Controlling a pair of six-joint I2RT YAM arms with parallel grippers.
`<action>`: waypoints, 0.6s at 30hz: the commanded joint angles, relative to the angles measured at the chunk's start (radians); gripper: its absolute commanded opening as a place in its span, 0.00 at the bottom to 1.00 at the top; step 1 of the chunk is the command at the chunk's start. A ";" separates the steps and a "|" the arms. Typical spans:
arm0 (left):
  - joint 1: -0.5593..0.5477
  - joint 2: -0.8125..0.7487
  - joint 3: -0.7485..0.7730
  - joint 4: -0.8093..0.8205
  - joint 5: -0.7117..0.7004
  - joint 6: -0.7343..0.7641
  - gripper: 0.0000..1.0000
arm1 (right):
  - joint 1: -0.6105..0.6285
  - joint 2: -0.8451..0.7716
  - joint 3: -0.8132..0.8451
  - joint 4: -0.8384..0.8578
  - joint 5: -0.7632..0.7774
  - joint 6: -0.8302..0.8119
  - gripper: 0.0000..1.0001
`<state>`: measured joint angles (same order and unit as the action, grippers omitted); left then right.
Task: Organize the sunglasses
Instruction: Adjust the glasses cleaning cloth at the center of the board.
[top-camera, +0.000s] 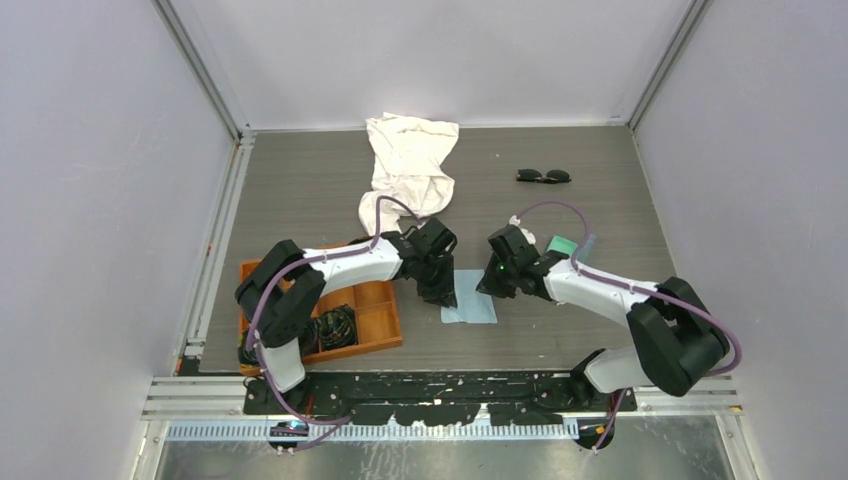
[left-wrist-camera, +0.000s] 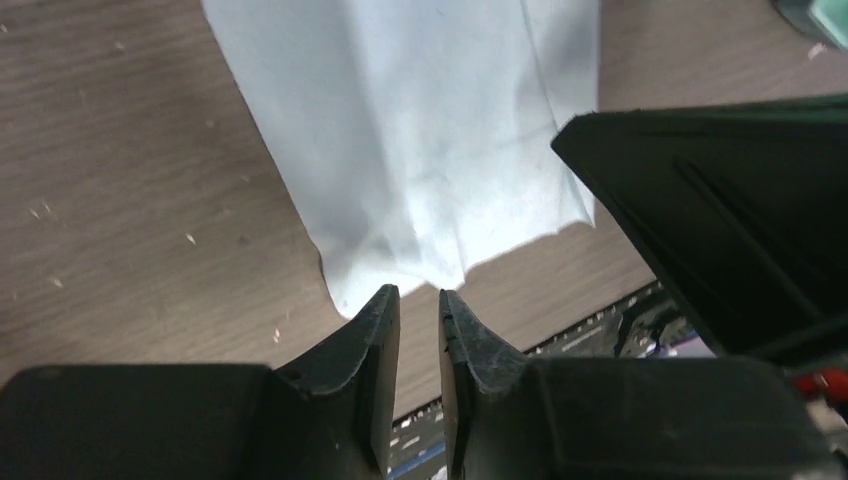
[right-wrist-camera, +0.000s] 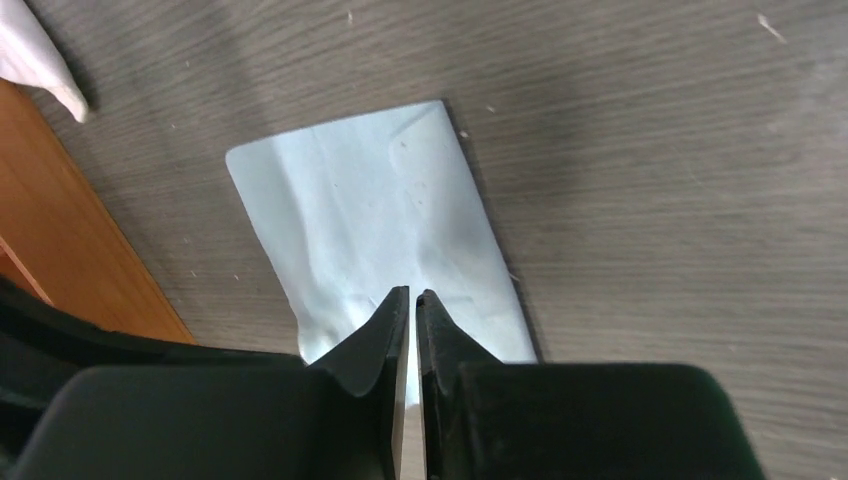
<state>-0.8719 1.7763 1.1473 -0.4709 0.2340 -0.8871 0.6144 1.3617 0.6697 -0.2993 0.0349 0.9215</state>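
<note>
We see a matt grey worktop (top-camera: 300, 180) with a fine wood grain. At lower centre lies a thin, smooth pale blue cloth (top-camera: 470, 310), lightly creased; above it is a crumpled white cloth (top-camera: 408, 165). The tray (top-camera: 378, 300) at lower left is orange wood, and the fingers (left-wrist-camera: 370, 340) are matt black plastic, faintly grainy.

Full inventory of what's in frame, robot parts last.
sunglasses: 1, black, far right
white cloth: 1, white, crumpled, far centre
blue cloth: 1, pale blue, near centre, between the arms
tray: 1, orange wood, near left
coiled bundles: count unclear, black, in tray
case: 1, mint-green part showing, by right arm
table: 1, grey woodgrain
left arm: 1, black-white, jaws narrowly apart at blue cloth's edge, grip unclear
right arm: 1, black-white, jaws nearly closed above blue cloth
</note>
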 joint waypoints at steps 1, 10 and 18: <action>0.011 0.040 -0.043 0.096 -0.023 -0.057 0.22 | 0.005 0.064 0.055 0.118 -0.021 0.041 0.13; 0.011 0.069 -0.072 0.031 -0.056 -0.039 0.20 | -0.039 0.156 0.080 0.078 0.022 -0.023 0.11; 0.011 0.093 -0.059 0.025 -0.033 -0.027 0.19 | -0.125 0.089 0.083 -0.071 0.105 -0.142 0.10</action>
<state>-0.8570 1.8286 1.1011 -0.4259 0.2176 -0.9333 0.5053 1.5051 0.7189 -0.2504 0.0368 0.8658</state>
